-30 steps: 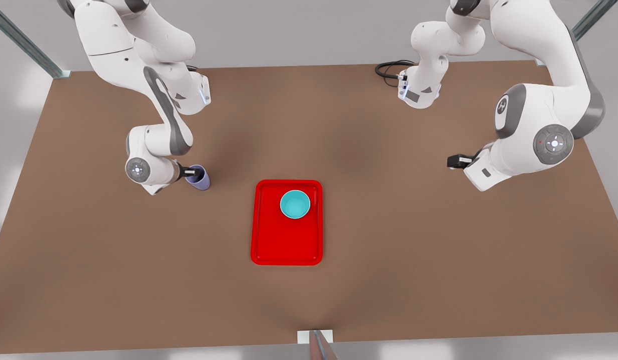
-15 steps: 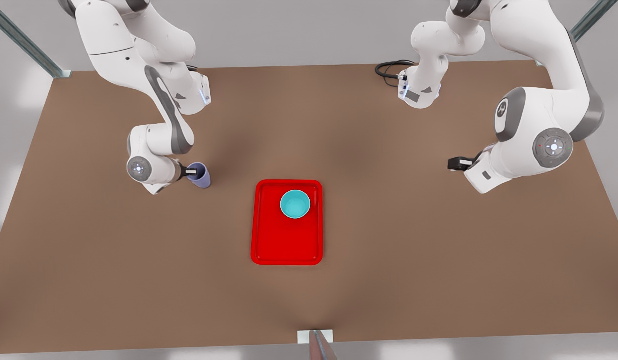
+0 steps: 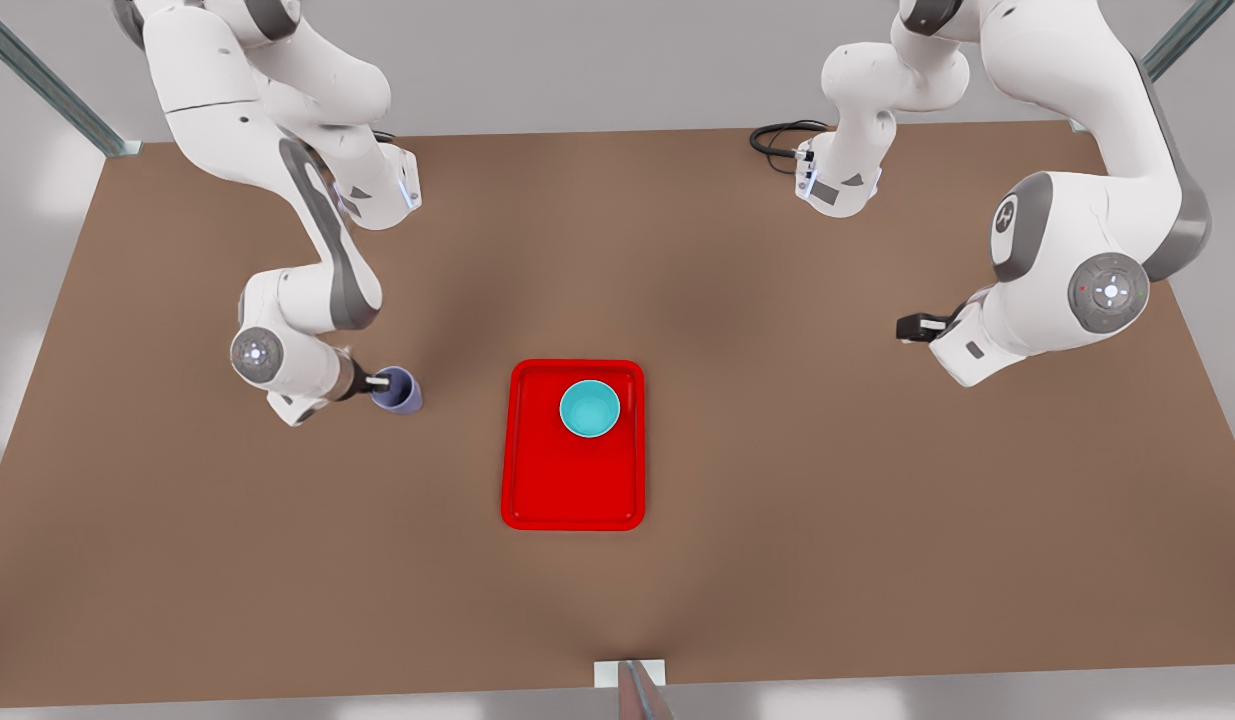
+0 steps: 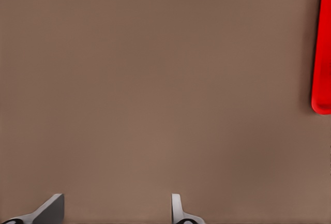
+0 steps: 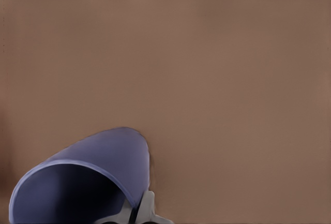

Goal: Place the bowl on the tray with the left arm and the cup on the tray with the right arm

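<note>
The cup (image 3: 398,390), probably light, stiff and slick, is pinched at its rim by the right claw (image 3: 381,382), above the bench (image 3: 777,480), well short of the tray (image 3: 572,500). The bowl (image 3: 590,408) sits there. The left claw (image 3: 912,325) waits, spread wide.

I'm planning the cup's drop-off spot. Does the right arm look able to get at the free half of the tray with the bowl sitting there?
Probably yes. The right gripper grips the cup beside the tray; bare table lies between, and the bowl fills only the far end.
</note>
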`<action>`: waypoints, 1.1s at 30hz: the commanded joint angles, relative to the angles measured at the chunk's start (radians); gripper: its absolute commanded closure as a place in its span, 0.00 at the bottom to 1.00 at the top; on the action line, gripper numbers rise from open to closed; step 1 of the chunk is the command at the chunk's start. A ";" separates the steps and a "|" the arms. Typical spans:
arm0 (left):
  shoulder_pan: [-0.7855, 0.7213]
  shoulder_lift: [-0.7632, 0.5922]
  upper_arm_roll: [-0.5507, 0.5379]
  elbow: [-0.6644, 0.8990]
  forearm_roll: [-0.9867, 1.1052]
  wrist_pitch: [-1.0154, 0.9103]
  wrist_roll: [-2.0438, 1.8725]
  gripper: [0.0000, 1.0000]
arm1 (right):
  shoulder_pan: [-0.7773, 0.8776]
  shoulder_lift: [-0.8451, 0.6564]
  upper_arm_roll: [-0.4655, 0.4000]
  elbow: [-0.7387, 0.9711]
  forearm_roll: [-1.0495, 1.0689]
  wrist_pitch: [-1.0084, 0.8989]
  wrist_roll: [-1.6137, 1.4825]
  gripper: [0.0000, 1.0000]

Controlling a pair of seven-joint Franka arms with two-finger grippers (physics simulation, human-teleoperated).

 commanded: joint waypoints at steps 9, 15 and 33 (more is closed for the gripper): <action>-0.001 0.001 0.000 0.000 0.001 0.002 0.000 0.00 | 0.191 0.186 0.000 0.371 -0.025 -0.098 0.284 0.79; -0.001 0.001 0.001 0.000 0.002 0.003 0.000 0.00 | 0.285 0.273 0.000 0.512 -0.048 -0.099 0.450 0.79; -0.001 0.008 0.001 0.000 0.002 0.002 0.000 0.00 | 0.414 0.495 -0.001 0.657 -0.052 -0.007 0.616 0.00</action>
